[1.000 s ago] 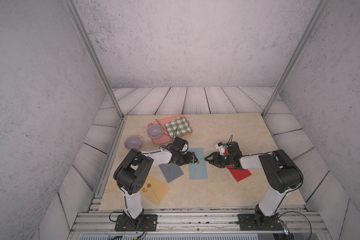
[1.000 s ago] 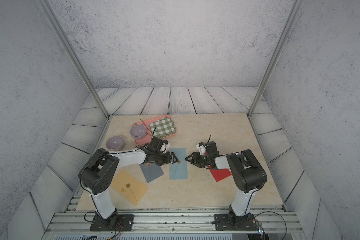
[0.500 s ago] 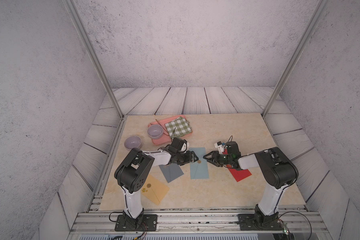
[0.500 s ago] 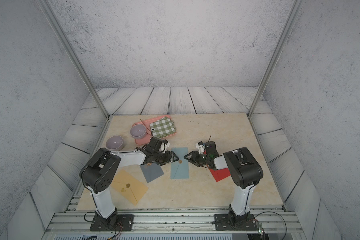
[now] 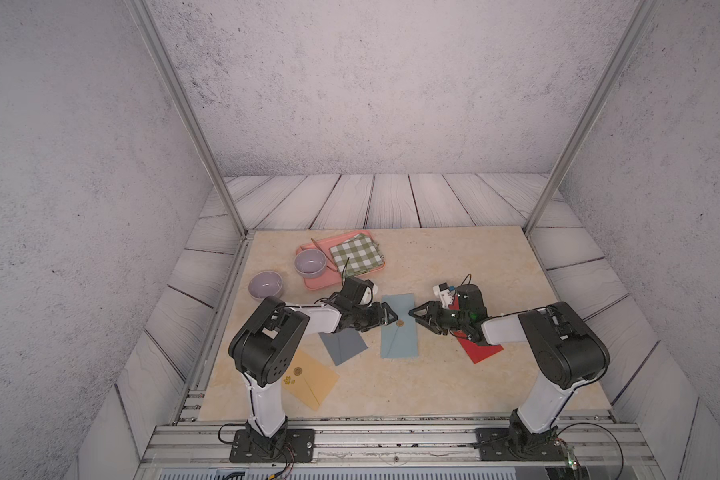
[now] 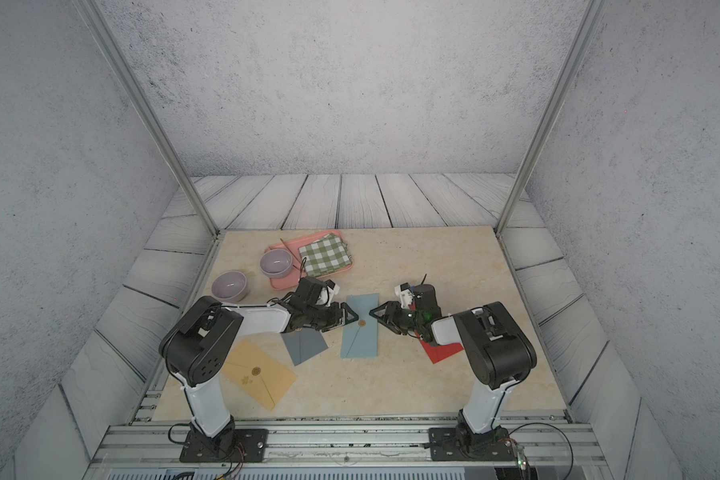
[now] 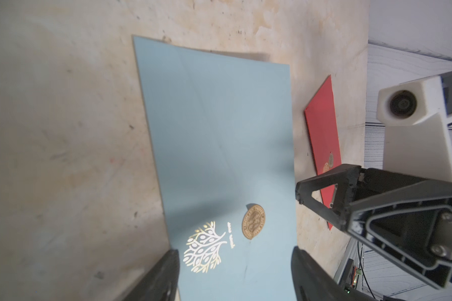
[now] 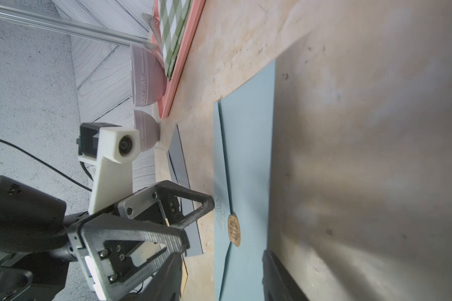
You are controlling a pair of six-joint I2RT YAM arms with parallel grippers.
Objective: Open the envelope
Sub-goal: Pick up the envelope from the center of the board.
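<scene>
Both top views: blue envelope (image 5: 400,347) lies flat on the tabletop (image 5: 454,257), flap up. Left pincer (image 5: 393,319) and right pincer (image 5: 417,320) point at each other, with the gold seal (image 5: 400,323) between their tips.

Left wrist: left pincer (image 7: 235,273) jaws apart, straddling the envelope (image 7: 214,130), nothing clamped. Seal (image 7: 253,221) just ahead. Can't tell whether it touches the paper.

Right wrist: right pincer (image 8: 225,278) jaws apart, empty, envelope (image 8: 248,156) beneath, seal (image 8: 234,230) just ahead. Left pincer (image 8: 198,221) sits at the envelope's left edge.
</scene>
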